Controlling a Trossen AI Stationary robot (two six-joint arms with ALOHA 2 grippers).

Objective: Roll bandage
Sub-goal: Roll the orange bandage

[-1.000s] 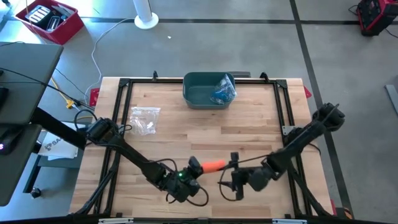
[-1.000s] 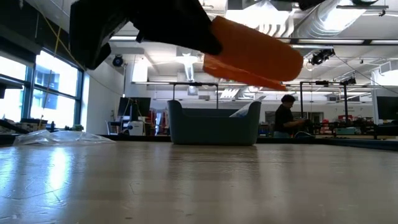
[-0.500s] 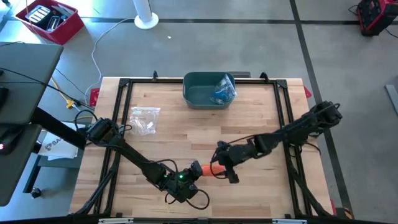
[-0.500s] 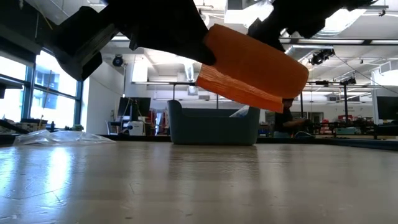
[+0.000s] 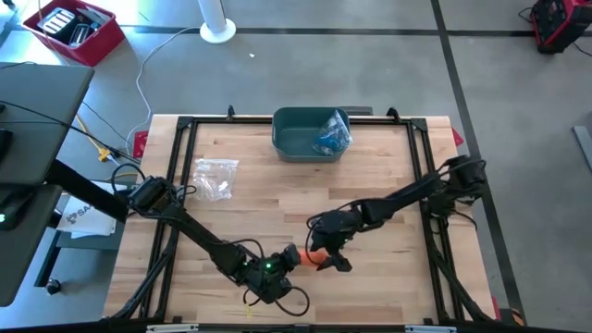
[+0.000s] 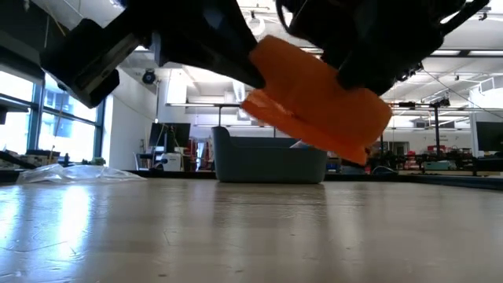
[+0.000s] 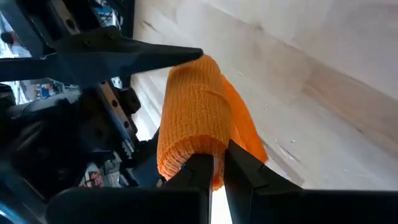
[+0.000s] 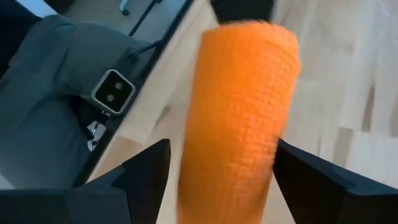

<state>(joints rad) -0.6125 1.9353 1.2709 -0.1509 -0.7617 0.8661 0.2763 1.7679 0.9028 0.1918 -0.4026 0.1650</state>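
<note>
1. The left pincer (image 7: 211,163) is clenching one end of the orange bandage roll (image 5: 308,254), holding it lifted off the worktop (image 5: 250,199) at the end of the roll away from the right pincer.
2. The right pincer (image 8: 217,163) is standing spread wide around the roll's free end, one finger on each side; in the right wrist view neither finger (image 8: 146,171) is visibly pressing the fabric, so it is gripping nothing.
3. Judging the step in hand: the right pincer is getting set to take the free end so the wrap can be wound tighter. To do it well, it should be closing squarely across the roll's width, not on the loose flap (image 7: 245,134) hanging beside the roll, while the left pincer is keeping its end firm so the turns are not slackening.
4. A risk, in my view: squeezing only the outer layer would be peeling it away instead of rolling it.
5. The green bin is sitting at the worktop's far edge, well apart from the roll, holding a clear bag with blue contents (image 5: 331,134); what they are cannot be told.
6. A clear plastic bag (image 5: 215,176) is lying on the worktop to the bin's left, well apart from the roll.
</note>
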